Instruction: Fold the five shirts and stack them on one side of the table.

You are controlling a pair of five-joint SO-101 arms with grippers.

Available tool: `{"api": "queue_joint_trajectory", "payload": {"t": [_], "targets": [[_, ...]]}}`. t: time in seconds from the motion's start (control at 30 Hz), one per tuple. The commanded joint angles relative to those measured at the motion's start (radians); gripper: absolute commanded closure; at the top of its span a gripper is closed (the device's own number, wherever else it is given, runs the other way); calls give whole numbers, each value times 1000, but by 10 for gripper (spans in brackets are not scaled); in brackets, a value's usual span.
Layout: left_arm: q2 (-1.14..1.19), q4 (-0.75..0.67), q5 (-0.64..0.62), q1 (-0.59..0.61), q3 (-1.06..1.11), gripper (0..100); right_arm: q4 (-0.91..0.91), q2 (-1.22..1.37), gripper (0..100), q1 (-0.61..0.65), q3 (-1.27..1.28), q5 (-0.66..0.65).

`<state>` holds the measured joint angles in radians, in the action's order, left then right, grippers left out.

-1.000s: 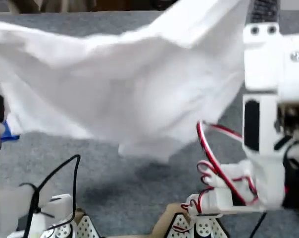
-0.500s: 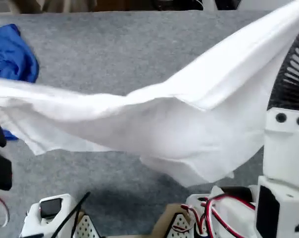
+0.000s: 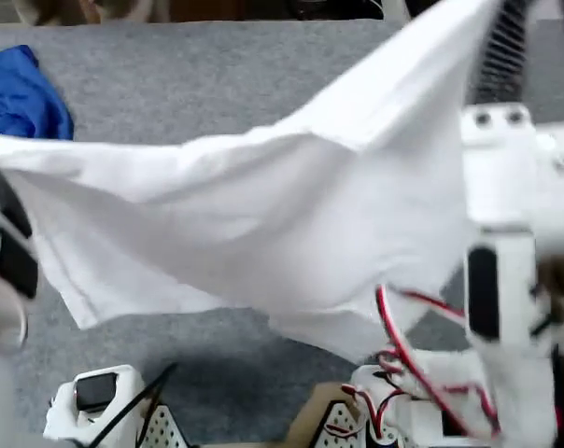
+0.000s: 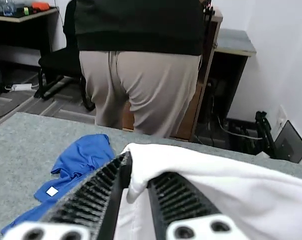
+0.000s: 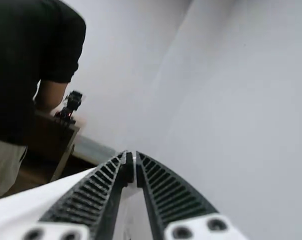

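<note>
White shirt [image 3: 263,215] hangs stretched over the worktop [image 3: 217,65], its ends pinched in both arms' jaws. Blue shirt [image 3: 21,93] lies upper left.

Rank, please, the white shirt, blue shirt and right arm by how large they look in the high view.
1. white shirt, lifted near the camera
2. right arm, also close
3. blue shirt

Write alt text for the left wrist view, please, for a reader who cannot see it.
The left tool is shut on a fold of the white shirt and holds it up over the grey table. A crumpled blue shirt lies on the table beyond it.
</note>
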<state>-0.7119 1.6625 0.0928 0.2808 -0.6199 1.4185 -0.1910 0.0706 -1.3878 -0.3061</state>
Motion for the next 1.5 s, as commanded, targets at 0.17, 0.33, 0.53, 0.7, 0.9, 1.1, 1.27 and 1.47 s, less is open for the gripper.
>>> {"api": "queue_joint_trajectory", "payload": {"t": [0.17, 0.33, 0.53, 0.7, 0.9, 1.1, 1.27, 1.47], "targets": [[2, -388, -2, 0, 451, 982, -51, -7, 995, -13, 328, 0], [2, -618, -2, 0, 727, 982, -161, -7, 995, 10, 547, 0], [2, -876, -2, 0, 1008, 982, -281, -7, 995, 77, 802, 0], [13, -1036, 0, 0, 1148, 982, -390, -8, 995, 116, 972, 0], [131, -1114, 2, 0, 1180, 982, -434, -8, 995, 160, 1127, 0], [223, -1135, 3, 0, 1186, 982, -428, -8, 995, 171, 1165, 0], [257, -1126, 2, 8, 1188, 982, -425, -12, 995, 168, 1165, -2], [255, -1125, -2, 8, 1188, 982, -425, -8, 995, 166, 1165, -5]]}}
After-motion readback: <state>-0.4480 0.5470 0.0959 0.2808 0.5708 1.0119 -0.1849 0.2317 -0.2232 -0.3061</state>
